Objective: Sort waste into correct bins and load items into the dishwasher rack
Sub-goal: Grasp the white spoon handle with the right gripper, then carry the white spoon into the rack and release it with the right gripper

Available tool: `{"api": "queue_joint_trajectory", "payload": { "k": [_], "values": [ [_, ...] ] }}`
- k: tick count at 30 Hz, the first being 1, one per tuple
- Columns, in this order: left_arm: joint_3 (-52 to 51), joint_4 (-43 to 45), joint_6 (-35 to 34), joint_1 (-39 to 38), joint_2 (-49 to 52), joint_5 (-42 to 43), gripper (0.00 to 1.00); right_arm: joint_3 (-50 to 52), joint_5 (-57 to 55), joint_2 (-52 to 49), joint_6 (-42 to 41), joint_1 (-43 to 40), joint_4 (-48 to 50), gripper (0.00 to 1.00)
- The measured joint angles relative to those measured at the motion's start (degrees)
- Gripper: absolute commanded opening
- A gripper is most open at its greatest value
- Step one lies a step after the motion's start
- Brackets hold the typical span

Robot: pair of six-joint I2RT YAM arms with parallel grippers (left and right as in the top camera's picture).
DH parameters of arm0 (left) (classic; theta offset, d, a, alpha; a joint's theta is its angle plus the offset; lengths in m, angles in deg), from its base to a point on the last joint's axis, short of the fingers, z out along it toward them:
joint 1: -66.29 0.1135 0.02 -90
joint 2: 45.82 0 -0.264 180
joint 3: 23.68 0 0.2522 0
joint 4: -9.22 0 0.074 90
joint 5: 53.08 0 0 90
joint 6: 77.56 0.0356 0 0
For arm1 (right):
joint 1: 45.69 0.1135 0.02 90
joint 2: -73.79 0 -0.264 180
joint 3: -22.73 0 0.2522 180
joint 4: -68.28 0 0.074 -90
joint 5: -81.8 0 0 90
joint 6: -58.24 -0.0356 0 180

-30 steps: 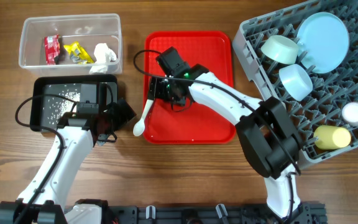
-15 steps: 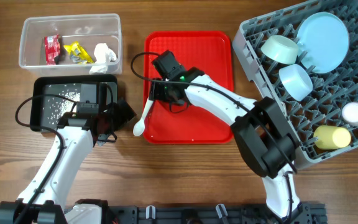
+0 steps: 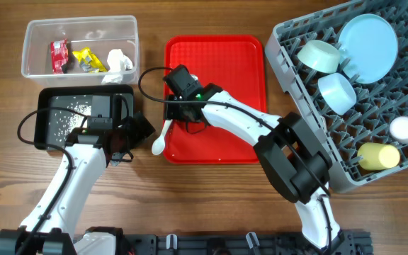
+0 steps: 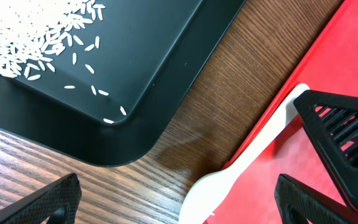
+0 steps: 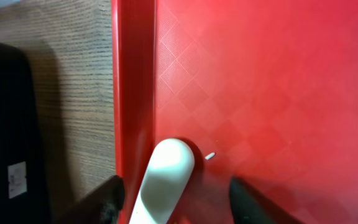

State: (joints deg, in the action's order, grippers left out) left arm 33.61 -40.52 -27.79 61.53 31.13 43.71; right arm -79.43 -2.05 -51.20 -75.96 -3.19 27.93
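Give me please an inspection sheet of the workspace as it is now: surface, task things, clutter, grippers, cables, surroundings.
Surface: wooden table, bare between the containers.
Job's things: red wrapper, yellow wrapper and tissue in the clear tub; rice grains in the black tray; two bowls, plate, white cup and yellow cup in the rack; white spoon lying across the red tray rim.
Clutter: stray grains on the red tray.
Grippers: left gripper open, empty; right gripper open around the spoon handle.
Cables: black loops at both arms.
Surroundings: nothing seen.
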Motion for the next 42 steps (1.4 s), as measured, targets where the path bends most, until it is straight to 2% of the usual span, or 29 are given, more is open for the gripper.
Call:
{"api": "queue_joint_trajectory", "payload": {
  "k": [4, 8, 17, 26, 29, 37, 42],
  "values": [
    [0.0, 0.0, 0.0, 0.0, 0.0, 0.0, 1.0, -0.4, -0.9, -0.4, 0.6, 0.5, -0.5, 0.49],
    [0.0, 0.0, 0.0, 0.0, 0.0, 0.0, 1.0, -0.4, -2.2, -0.5, 0.5, 1.3, -0.3, 0.39],
    [0.0, 0.0, 0.0, 0.0, 0.0, 0.0, 1.0, -0.7, -2.6, -1.1, 0.5, 1.5, 0.0, 0.24],
    [0.0, 0.0, 0.0, 0.0, 0.0, 0.0, 1.0, -0.7, -2.0, -1.3, 0.0, 1.1, 0.0, 0.15],
    [0.0, 0.0, 0.0, 0.0, 0.0, 0.0, 1.0, -0.9, -0.1, -1.4, -0.2, 0.5, 0.2, 0.06],
    [0.0, 0.0, 0.0, 0.0, 0.0, 0.0, 1.0, -1.1, 4.5, -1.4, 0.2, -2.2, -1.3, 0.04],
    [0.0, 0.0, 0.0, 0.0, 0.0, 0.0, 1.0, -2.6, 6.3, -0.3, 5.1, -6.2, -10.2, 0.04]
  ]
}}
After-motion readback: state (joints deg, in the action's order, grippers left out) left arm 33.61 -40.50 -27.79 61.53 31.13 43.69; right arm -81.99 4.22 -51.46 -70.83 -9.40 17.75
